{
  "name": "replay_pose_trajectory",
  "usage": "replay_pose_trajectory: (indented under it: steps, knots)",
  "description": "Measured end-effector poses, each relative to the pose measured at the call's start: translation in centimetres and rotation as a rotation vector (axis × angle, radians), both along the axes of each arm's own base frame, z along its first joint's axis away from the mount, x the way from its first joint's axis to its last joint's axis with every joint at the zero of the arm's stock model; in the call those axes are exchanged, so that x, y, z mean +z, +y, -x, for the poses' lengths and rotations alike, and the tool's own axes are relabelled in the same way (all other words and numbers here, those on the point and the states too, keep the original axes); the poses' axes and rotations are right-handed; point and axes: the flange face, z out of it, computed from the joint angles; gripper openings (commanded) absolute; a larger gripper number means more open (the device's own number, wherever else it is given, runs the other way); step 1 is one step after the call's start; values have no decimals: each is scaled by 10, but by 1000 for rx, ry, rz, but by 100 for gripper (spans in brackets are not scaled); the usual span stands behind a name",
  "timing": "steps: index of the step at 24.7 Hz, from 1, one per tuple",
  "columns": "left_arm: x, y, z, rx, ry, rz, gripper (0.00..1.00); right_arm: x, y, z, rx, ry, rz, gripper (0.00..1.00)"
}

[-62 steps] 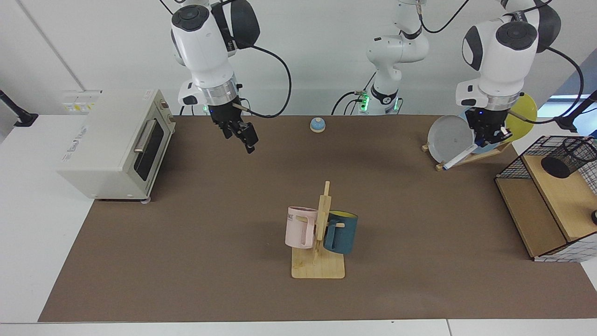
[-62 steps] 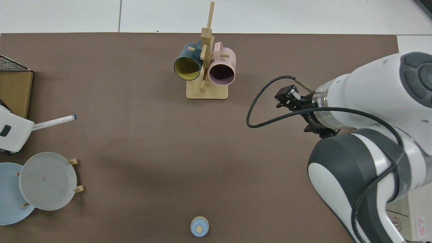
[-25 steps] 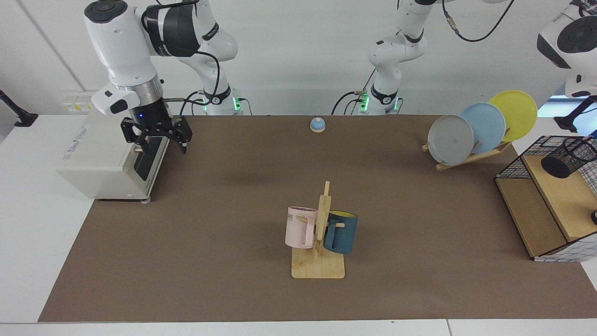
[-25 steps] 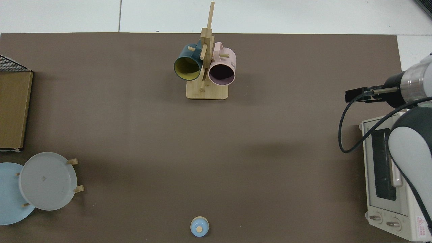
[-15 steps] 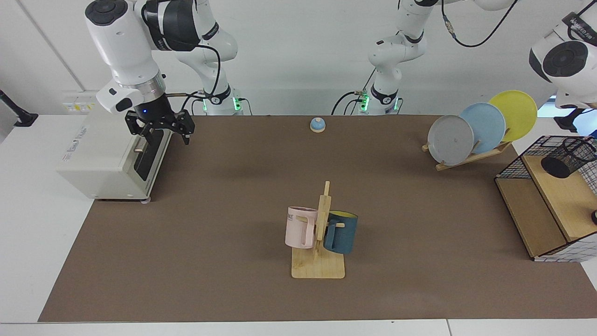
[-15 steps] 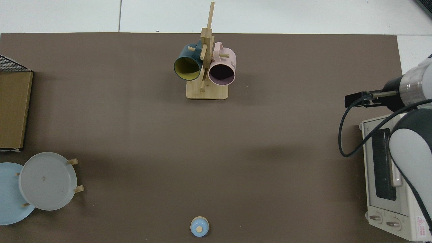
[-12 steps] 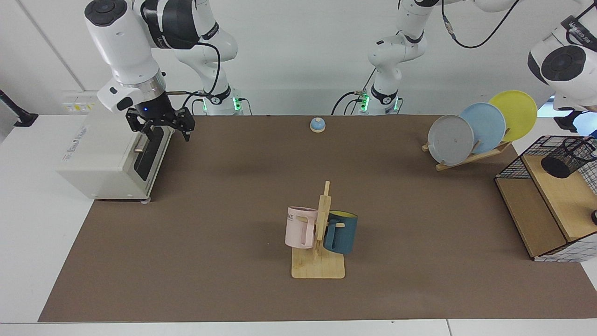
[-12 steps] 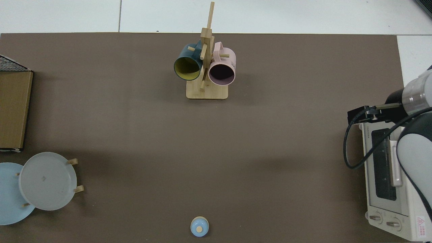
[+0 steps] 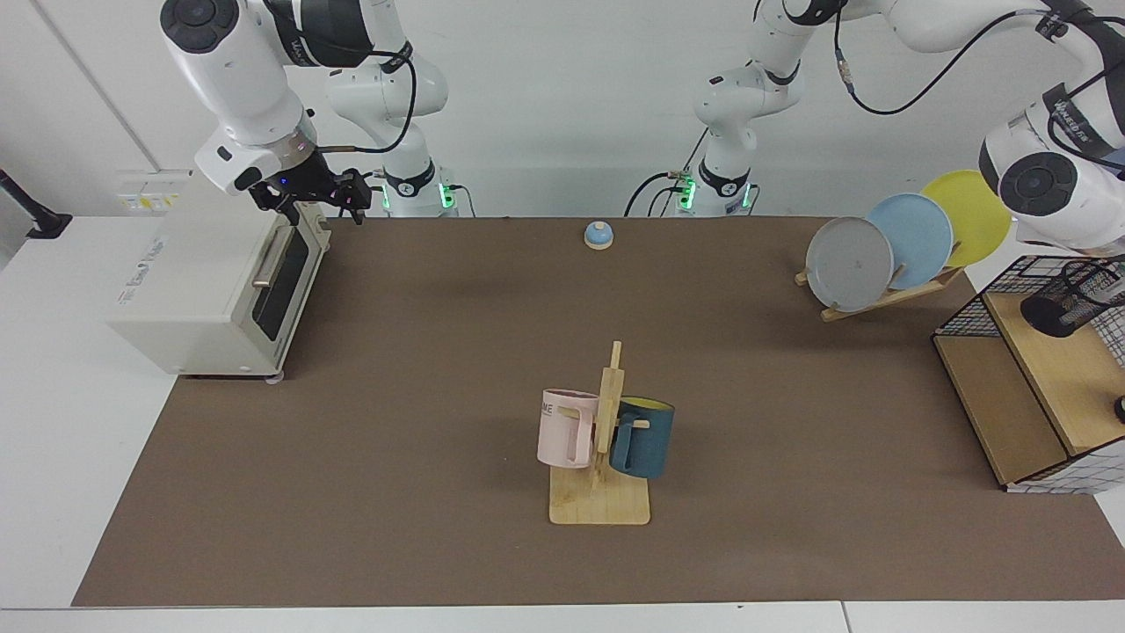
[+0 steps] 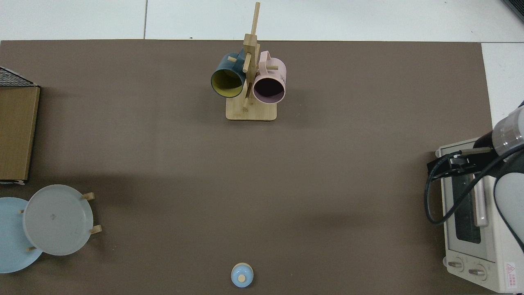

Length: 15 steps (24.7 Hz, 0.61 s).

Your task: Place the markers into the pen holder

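Right end effector (image 9: pixel 318 199) hangs spread above the toaster oven (image 9: pixel 211 281); left one unseen.

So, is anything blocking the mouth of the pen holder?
Nothing visible blocks the mouth of the pen holder; it sits on the rack. The left arm hangs above it, but the left gripper and the marker are out of view. The right gripper waits, open, over the oven.
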Motion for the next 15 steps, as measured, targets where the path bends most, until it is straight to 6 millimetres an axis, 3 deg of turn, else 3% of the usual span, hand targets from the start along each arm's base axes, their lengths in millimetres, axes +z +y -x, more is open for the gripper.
replay_pose_trajectory:
  steps: [7,15]
  knots:
    - [17,-17,-2,-5,-40,21,100,6,-2,-9,-3,-77,-3,100]
    - [25,-52,-2,71,-162,353,100,12,-16,-18,-27,-151,-5,100]
